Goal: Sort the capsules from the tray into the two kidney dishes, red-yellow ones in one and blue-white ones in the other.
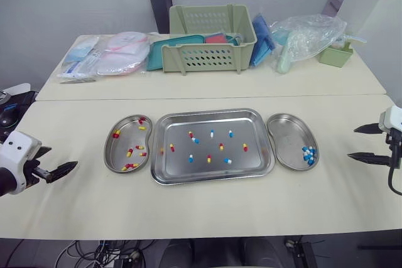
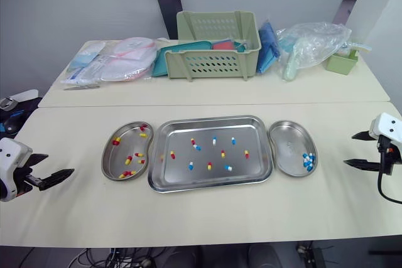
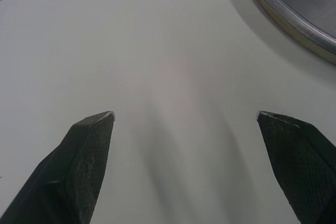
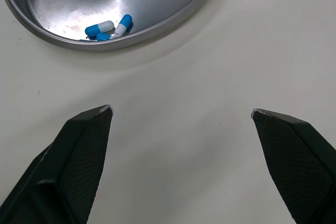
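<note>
A steel tray [image 1: 207, 171] lies mid-table with several red-yellow and blue-white capsules [image 1: 211, 145] scattered in it. Beside it on the left, a kidney dish [image 1: 119, 150] holds several red-yellow capsules [image 1: 130, 152]. The kidney dish [image 1: 287, 135] on the right holds several blue-white capsules [image 1: 308, 155], also seen in the right wrist view as blue-white capsules [image 4: 107, 27]. My left gripper [image 1: 61, 159] hovers open over bare table left of the left dish. My right gripper [image 1: 352, 142] is open, right of the right dish [image 4: 157, 3]. Both are empty.
On the far table stand a green basket [image 1: 210, 39], packets and masks [image 1: 107, 54] at the back left, a plastic bag [image 1: 308, 36] and a small green box [image 1: 336, 54] at the back right. A seam [image 1: 207, 97] divides the two tables.
</note>
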